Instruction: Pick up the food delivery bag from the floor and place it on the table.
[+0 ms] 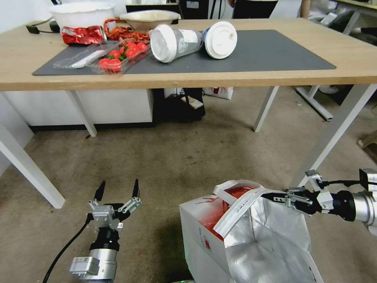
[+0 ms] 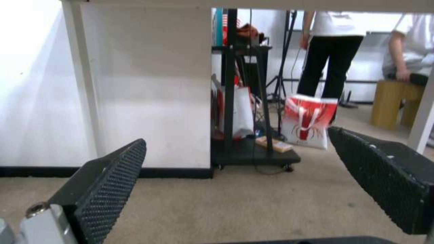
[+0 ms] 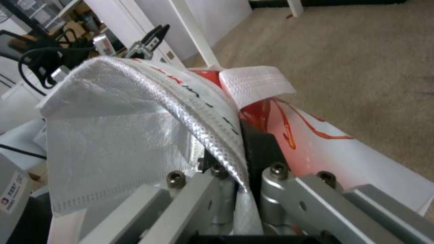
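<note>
Worn brownish carpet floor (image 1: 176, 157) spreads beneath the light-wood bench (image 1: 23, 59). Low on the robot's right, the right gripper (image 1: 271, 195) is clamped on the foil-lined rim of the food delivery bag (image 1: 204, 239); in the right wrist view the rim (image 3: 208, 112) is pinched between its fingers. The bag stands on the floor before the bench's near edge, its mouth open and its silver foil lining (image 1: 263, 243) showing. To its left, the left gripper (image 1: 118, 188) hovers over the carpet, fingers spread and holding nothing. On the bench's dark grey mat (image 1: 275, 51), two lidded cups (image 1: 192, 39) lie on their sides beside a clear tray of tomatoes (image 1: 121, 55).
</note>
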You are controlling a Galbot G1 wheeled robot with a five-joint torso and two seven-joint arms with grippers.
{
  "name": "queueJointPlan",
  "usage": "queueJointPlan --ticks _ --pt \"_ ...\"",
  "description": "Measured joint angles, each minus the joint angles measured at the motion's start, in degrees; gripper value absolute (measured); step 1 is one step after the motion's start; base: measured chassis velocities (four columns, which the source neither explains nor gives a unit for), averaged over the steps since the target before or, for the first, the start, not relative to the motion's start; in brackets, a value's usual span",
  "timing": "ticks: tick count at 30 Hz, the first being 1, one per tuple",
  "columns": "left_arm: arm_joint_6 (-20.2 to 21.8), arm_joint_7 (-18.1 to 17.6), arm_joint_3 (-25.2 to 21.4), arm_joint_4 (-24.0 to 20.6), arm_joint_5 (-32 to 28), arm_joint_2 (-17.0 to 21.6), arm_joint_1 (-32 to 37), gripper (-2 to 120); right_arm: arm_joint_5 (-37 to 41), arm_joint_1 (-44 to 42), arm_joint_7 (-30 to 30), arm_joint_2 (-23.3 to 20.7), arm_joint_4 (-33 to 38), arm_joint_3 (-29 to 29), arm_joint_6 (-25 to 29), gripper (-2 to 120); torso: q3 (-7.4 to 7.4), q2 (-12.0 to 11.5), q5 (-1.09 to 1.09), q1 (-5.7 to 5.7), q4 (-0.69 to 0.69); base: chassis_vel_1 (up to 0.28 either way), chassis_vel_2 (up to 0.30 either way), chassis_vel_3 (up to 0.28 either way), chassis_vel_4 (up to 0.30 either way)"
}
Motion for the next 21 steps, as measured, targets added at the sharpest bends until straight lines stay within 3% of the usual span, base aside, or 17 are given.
queueJointPlan --ticks 6,21 --pt "0.0 1.29 0.21 -0.14 -2.0 0.06 0.04 100 -0.15 -0.26 -0.08 0.33 0.07 0.01 0.18 0 0.46 0.7 0.0 0.05 0.0 0.0 0.0 0.0 0.0" --pt "0.47 1.31 0.03 -0.05 -2.41 0.62 -0.35 100 -0.85 -1.26 -0.42 1.18 0.91 0.54 0.25 0 3.76 4.13 0.0 0.27 0.0 0.0 0.0 0.0 0.0"
